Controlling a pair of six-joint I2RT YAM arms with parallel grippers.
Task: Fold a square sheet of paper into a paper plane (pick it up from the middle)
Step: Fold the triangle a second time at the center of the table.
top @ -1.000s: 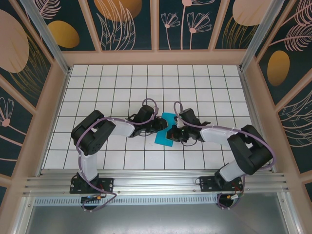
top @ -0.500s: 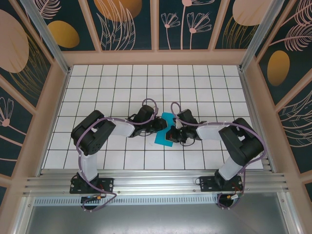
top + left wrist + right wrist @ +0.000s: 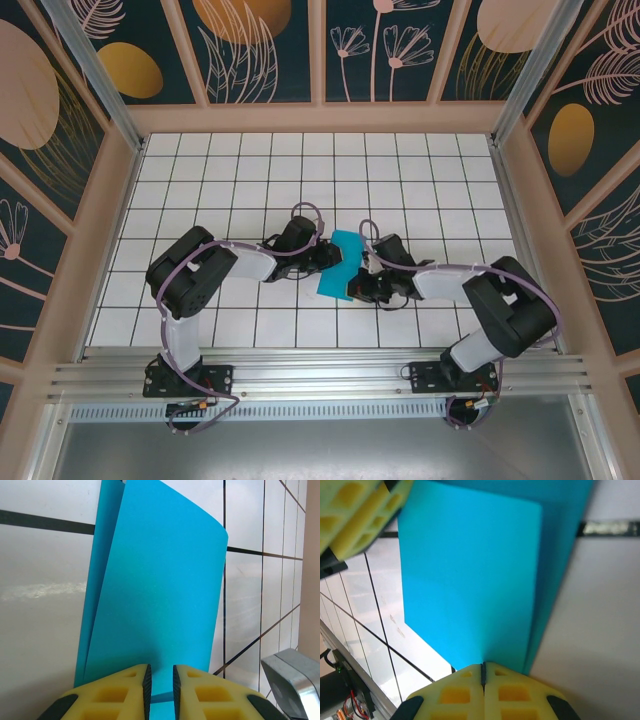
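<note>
Plain teal square sheet of paper, no writing, pinched by right gripper

We are looking into a robotics lab test cell: two arms are sitting bolted to an aluminium rail at the near edge of a white gridded table, enclosed by wood-framed walls carrying printed botanical panels.

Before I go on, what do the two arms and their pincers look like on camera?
Both arms are built of black joint housings and white link segments, on black bases bolted to an aluminium rail. A purple-grey cable loops along each. The left pincer and right pincer have yellow fingers with moulded rectangular pockets and thin black pads on the inner faces.
</note>
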